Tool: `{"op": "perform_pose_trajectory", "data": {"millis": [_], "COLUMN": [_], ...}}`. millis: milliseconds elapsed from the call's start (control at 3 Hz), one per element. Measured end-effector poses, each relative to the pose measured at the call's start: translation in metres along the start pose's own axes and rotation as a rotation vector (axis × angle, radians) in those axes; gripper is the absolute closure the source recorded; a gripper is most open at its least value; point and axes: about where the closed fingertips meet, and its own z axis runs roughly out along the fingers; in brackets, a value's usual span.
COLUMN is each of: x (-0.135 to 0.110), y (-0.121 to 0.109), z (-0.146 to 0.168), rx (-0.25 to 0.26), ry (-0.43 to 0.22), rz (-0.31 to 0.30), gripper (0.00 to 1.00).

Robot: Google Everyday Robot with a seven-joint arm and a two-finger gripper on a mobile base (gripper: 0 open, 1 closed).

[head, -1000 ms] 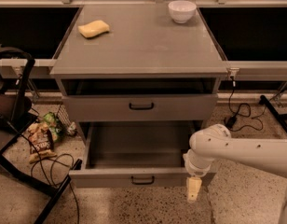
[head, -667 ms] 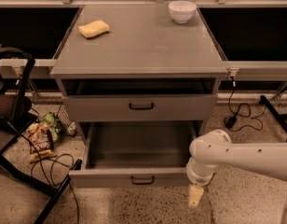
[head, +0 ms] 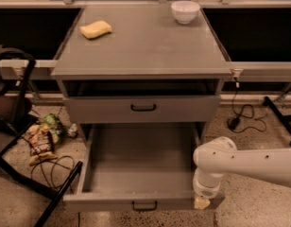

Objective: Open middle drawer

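Filling the centre of the frame, a grey cabinet (head: 145, 51) with a broad flat top. At lower centre, the middle drawer (head: 136, 174), standing far out from the cabinet, shallow grey inside showing, small black bar handle (head: 144, 205) on its low front panel. Reaching in from the right edge, a white arm (head: 249, 162), its rounded joint over the drawer's right wall. Just above the open drawer, a taller-fronted drawer (head: 183, 109), closed. At lower left, a black tubular frame (head: 22, 174) slanting across the floor, one bar ending near the drawer's left front corner. On the cabinet top, a white bowl (head: 185, 11) at upper right and a yellow sponge (head: 96, 29) at upper left, well apart. On the floor at left, snack packets (head: 40, 143); at right, a black cable (head: 240, 115). At the drawer's right front corner, pointing down, the gripper (head: 201, 203) (open or closed: cannot tell).
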Motion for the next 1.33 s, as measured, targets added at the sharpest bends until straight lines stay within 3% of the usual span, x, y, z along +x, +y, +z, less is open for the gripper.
{"op": "perform_pose_trajectory", "data": {"millis": [333,667,1000,1333], "x": [0.006,0.036,0.046,0.046], "y": [0.018,0.071,0.092,0.092], "z": [-0.005,-0.009,-0.005,-0.005], "rx": [-0.034,-0.120,-0.157,-0.156], "ry": [0.015,0.086,0.118,0.118], "rz": [0.041,0.096,0.096,0.096], "gripper": [0.89,1.00,0.83,0.60]}}
